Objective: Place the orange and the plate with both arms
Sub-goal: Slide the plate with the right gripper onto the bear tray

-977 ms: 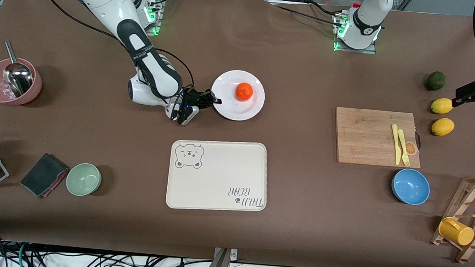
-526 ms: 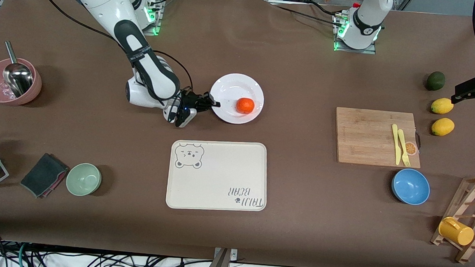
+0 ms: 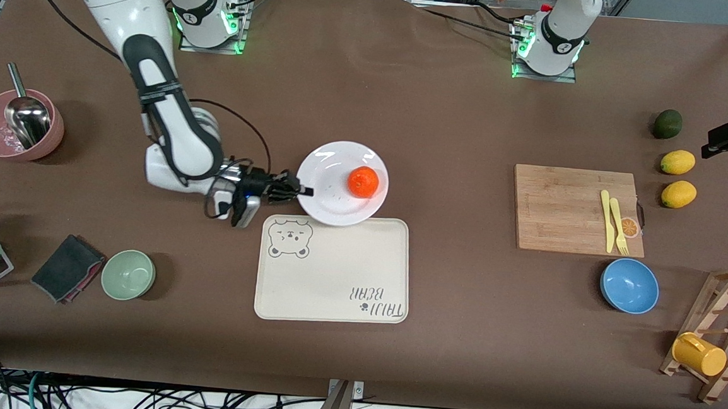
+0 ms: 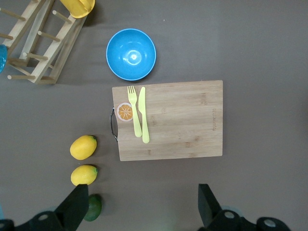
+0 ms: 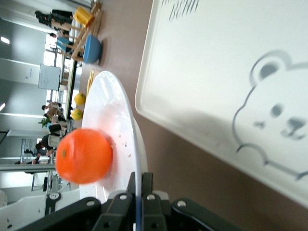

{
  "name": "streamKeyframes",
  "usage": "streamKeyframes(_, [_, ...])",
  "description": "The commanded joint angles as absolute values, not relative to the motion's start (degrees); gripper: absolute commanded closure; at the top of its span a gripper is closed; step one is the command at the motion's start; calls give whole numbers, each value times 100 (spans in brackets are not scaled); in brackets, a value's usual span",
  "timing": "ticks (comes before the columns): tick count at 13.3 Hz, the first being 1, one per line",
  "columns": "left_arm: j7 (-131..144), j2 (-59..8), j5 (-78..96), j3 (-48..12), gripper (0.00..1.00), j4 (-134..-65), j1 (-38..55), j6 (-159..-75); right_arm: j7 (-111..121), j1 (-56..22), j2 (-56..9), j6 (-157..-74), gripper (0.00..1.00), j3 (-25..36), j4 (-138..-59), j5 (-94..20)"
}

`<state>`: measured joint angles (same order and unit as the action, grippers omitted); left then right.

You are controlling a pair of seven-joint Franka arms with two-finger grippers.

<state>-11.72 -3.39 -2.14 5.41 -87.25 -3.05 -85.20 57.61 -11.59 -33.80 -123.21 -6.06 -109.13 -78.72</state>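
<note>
The tray [image 3: 333, 269] bears the printed words "TAIJI BEAR" with a small paw mark, set in the corner toward the front camera and the left arm's end, upside down in the front view; a bear face drawing sits in its diagonal corner. In the right wrist view only part of that lettering shows at the tray's edge and cannot be read there. The cutting board [image 4: 168, 120] carries a faint line of print near one short edge, and the right arm's forearm [image 3: 156, 87] bears a small label, both too small to read.
</note>
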Motion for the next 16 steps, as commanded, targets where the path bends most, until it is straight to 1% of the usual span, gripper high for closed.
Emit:
streamKeyframes(1, [-1116,-334,-80,527,0,-8596,-334,-8394,5240,-906,-3874,-11980,100,-615,-10040,-7472])
streamKeyframes(3, [-1107,-334,114,484,0,-8596,-334,-8394,4854,-905,-4226,-11979,100,-615,-9469,-7392])
streamKeyframes(9, [-1107,-334,176,457,0,-8596,-334,-8394,4228,-1098,-5246,-12199,100,-624,-8202,-7392])
streamKeyframes(12, [-1116,-325,176,448,0,-8596,-317,-8394,4034,-1274,-5379,-12401,100,-624,-8025,-7392])
streamKeyframes(16, [-1116,-325,176,440,0,-8596,-273,-8394,4166,-1274,-5669,-12445,100,-615,-7805,-7313])
